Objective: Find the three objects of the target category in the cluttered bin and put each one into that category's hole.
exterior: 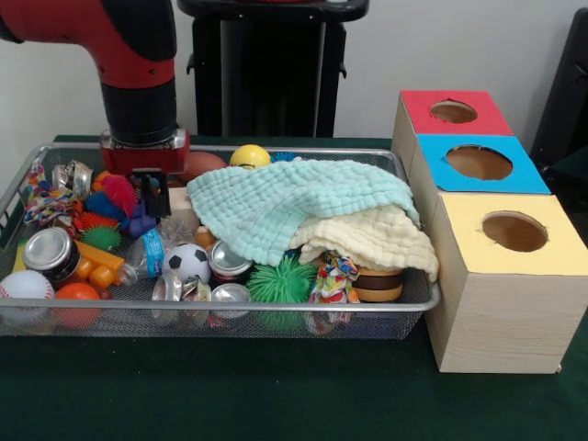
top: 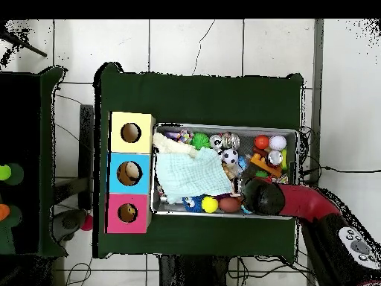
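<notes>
The silver wire-mesh bin (exterior: 220,310) is full of clutter; it also shows in the overhead view (top: 292,132). My gripper (exterior: 151,197) is lowered into the bin's far left part, among small blue and red toys, beside a brown ball. No soft animal toy shows; a mint green cloth (exterior: 285,202) and a pale yellow cloth (exterior: 381,239) cover the bin's right half. The red-topped box (exterior: 487,118) with its round hole (exterior: 453,111) stands farthest back in the row at the right, and at the bottom of the row in the overhead view (top: 113,214).
A blue-topped box (exterior: 528,179) and a yellow-topped box (exterior: 551,253) stand in front of the red one. The bin holds a soccer ball (exterior: 188,260), a baseball (exterior: 23,287), an orange ball (exterior: 76,299), a green spiky ball (exterior: 280,283), a yellow ball (exterior: 250,156) and cans (exterior: 50,253).
</notes>
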`<state>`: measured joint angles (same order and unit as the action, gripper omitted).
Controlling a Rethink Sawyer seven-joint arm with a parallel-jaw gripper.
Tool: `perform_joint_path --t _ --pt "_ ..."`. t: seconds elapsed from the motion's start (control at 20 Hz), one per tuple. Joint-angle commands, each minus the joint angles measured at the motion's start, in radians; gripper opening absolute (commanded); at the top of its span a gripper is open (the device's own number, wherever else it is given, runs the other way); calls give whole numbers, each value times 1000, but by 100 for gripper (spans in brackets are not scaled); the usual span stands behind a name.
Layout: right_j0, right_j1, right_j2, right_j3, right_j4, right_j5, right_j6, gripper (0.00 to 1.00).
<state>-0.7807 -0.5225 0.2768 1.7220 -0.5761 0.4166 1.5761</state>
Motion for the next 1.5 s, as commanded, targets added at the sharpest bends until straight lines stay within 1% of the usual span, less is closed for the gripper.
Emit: perform_joint_path --t 0.05,0.25,0.6,0.75,1.05,1.2,1.5 --pt "48 9 -24 -73 -144 145 -159 0" --pt "48 10 -14 -79 -177 149 -159 0" --pt "60 -4 -19 -87 -236 143 -157 0" --pt "61 -19 -16 -89 -236 150 -149 0" --pt "79 -68 -9 -95 -249 179 -163 0" --pt "81 -95 -1 -87 -240 200 -161 0" --pt "87 -107 1 -84 -266 201 -169 0"
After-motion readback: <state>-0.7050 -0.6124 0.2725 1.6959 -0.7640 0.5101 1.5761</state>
